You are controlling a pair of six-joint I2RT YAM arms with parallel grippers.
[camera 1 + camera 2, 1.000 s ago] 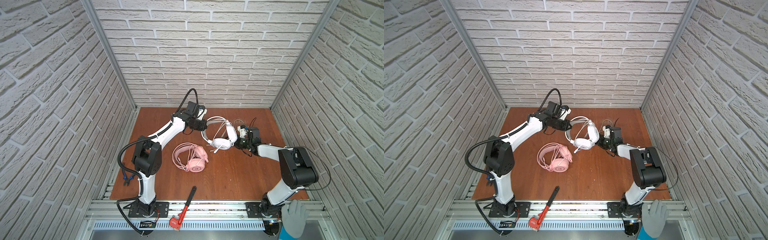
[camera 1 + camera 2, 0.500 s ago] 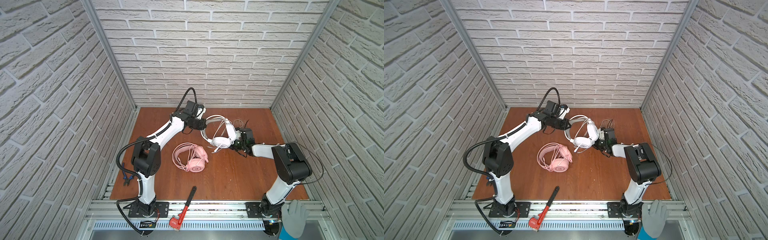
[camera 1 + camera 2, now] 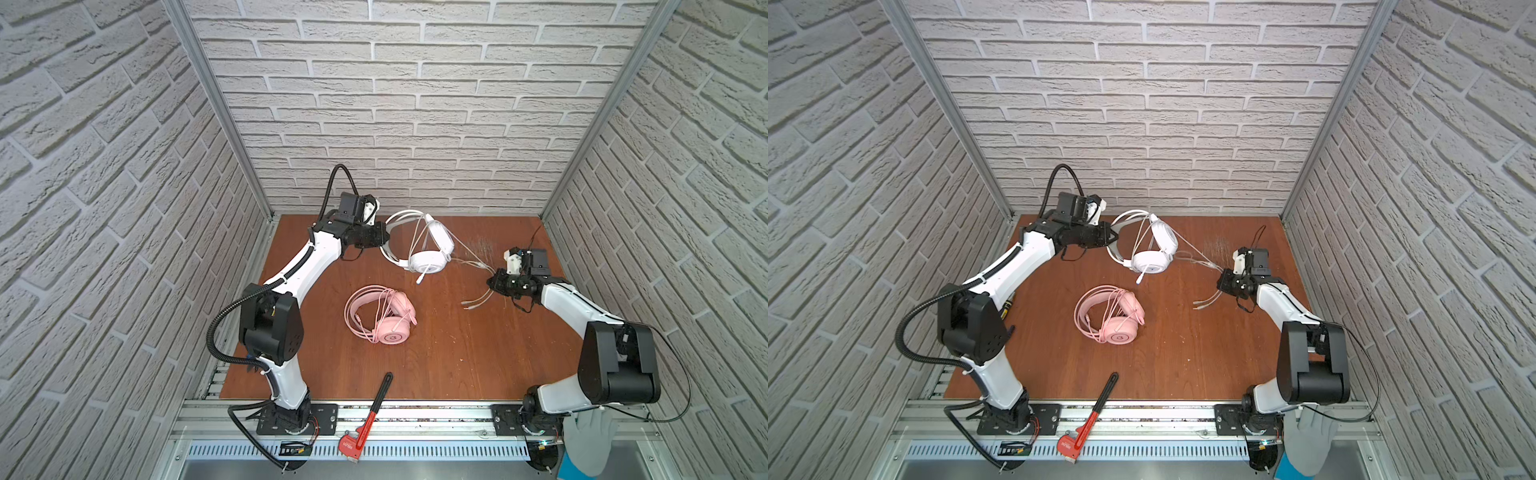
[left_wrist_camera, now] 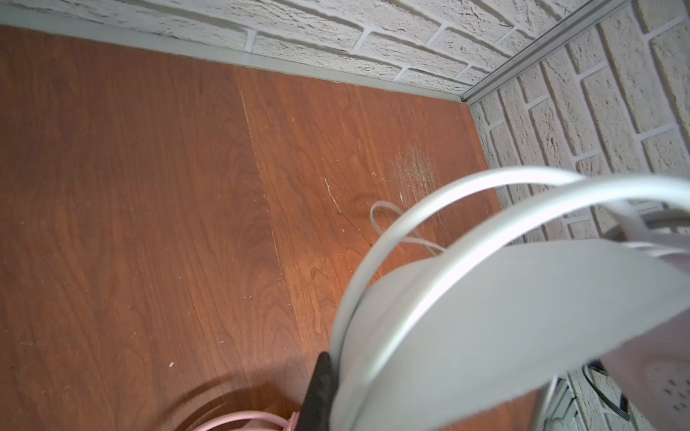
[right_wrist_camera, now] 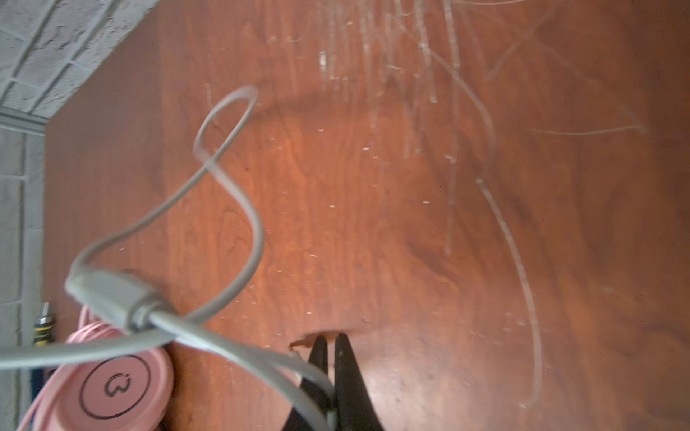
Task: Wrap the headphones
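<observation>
Far centre of table (image 3: 457, 353): white headset (image 3: 428, 259), clamped at the headband by left gripper (image 3: 384, 240) on its left. Pinched to its right in right gripper (image 3: 492, 282): its cable (image 3: 471, 262), stretched between. Nearer, well apart from both: pink headset (image 3: 384, 316).

A robotics lab cell: faux-brick panels (image 3: 415, 104) in aluminium framing (image 3: 218, 108) enclose a wooden tabletop (image 3: 457, 353); arm bases (image 3: 286, 415) bolt onto a six-o'clock rail (image 3: 436, 415).
</observation>
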